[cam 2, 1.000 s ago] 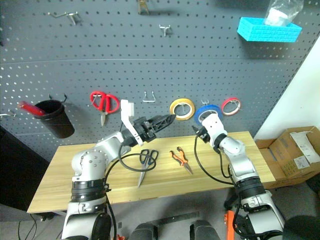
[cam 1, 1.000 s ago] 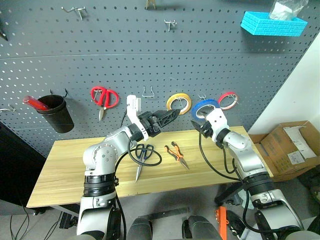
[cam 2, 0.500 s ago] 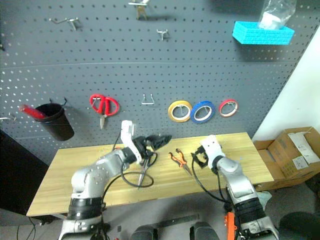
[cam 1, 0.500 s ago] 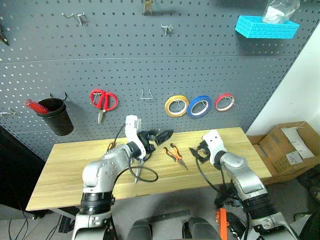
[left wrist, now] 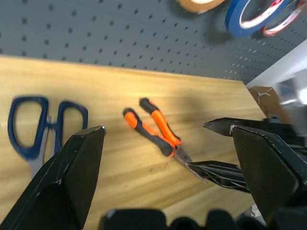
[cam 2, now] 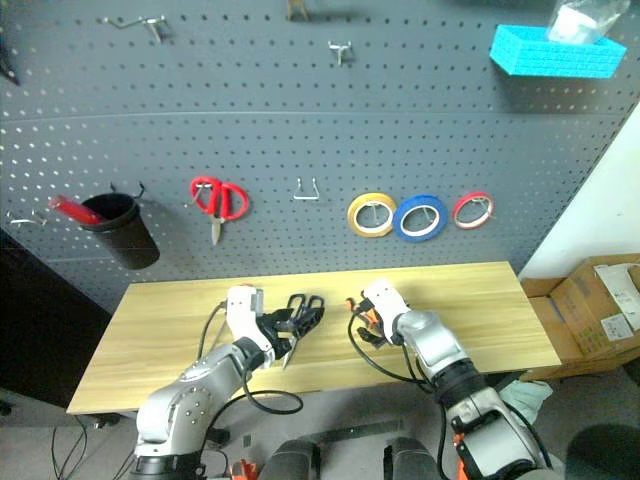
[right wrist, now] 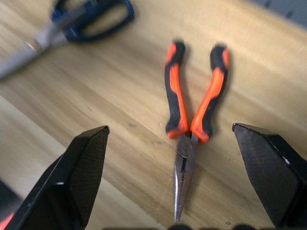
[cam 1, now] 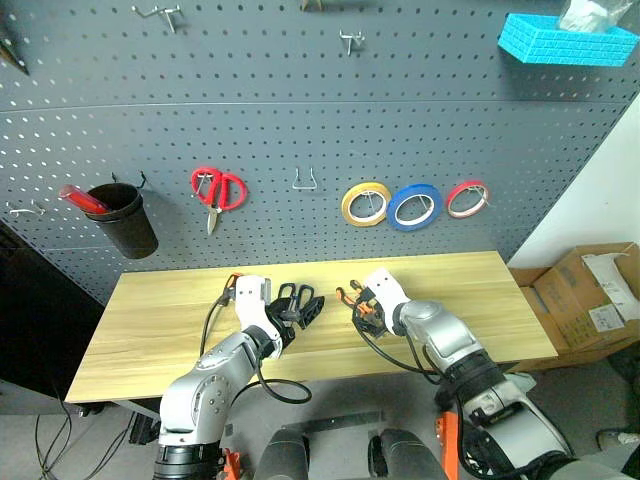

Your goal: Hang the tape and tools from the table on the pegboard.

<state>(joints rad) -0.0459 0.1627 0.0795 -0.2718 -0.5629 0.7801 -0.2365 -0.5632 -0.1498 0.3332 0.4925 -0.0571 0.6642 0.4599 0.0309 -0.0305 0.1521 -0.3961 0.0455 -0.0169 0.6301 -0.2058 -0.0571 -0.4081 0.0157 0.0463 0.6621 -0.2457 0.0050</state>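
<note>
right gripper (right wrist: 177, 158) over pliers (right wrist: 192, 110), fingers wide, nothing held. left gripper (left wrist: 168, 158) also spread wide, empty, near scissors (left wrist: 43, 127). step in hand, as judged: take pliers. straddle both handles near pivot, close evenly so handles stay together, lift level; keep handle gap free for hook on pegboard (cam 1: 300, 120).

pliers: orange-and-black handles splayed, slim steel nose, lying flat on table (cam 1: 150, 320), mid-width, about midway front to back. scissors: dark blue loops, just beside, toward left. blue tape (cam 1: 414, 206) already on pegboard hook, between yellow roll (cam 1: 366, 203) and red-and-white roll (cam 1: 467, 198).
</note>
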